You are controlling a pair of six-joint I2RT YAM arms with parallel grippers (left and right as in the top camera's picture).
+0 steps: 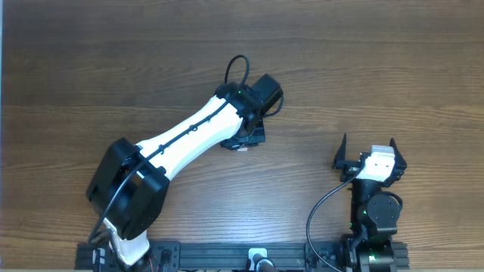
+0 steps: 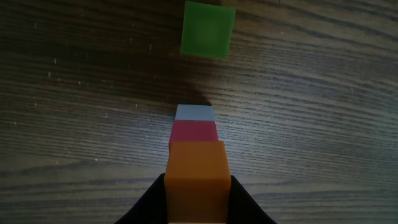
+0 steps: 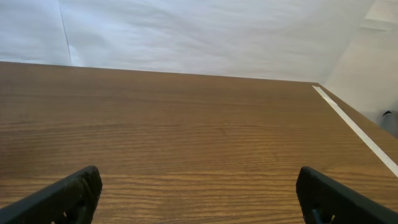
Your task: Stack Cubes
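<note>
Plenty of room surrounds the work on the brown wood-grain bench, whose edges lie well away, and the right pincer sits spread wide near its base, apart. The left pincer grips a plain orange cube directly above a red cube and a grey cube, so three levels seem nearly built. A green cube lying nearby on the bench is left to add.

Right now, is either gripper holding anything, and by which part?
The left gripper holds the orange cube by its opposite sides; the right gripper is open and empty.
</note>
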